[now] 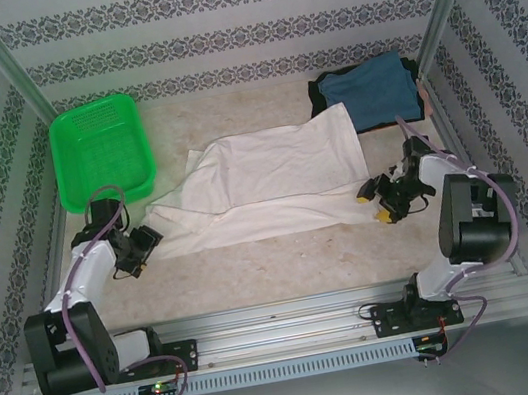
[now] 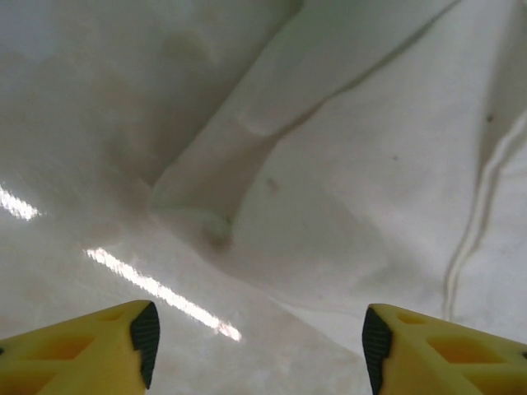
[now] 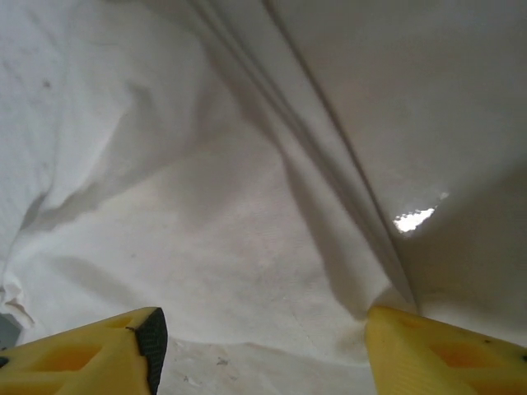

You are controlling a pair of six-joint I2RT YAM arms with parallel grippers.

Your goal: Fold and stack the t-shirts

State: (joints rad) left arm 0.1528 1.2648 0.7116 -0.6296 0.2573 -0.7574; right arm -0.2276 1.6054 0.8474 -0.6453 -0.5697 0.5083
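Observation:
A white t-shirt (image 1: 271,181) lies spread and creased across the middle of the table. Folded at the back right, a teal-blue t-shirt (image 1: 370,89) rests on a black one (image 1: 319,97). My left gripper (image 1: 143,242) sits low at the white shirt's left corner. In the left wrist view it (image 2: 259,350) is open, with bare table between the pads (image 2: 146,333) and the white cloth (image 2: 370,181) just ahead. My right gripper (image 1: 376,203) is at the shirt's right end. It (image 3: 263,350) is open too, the white hem (image 3: 247,271) lying just in front of the jaws.
A green mesh basket (image 1: 99,149) stands at the back left. Patterned walls close in the table on three sides, with metal posts at the back corners. Bare table (image 1: 285,265) runs between the shirt and the arm bases.

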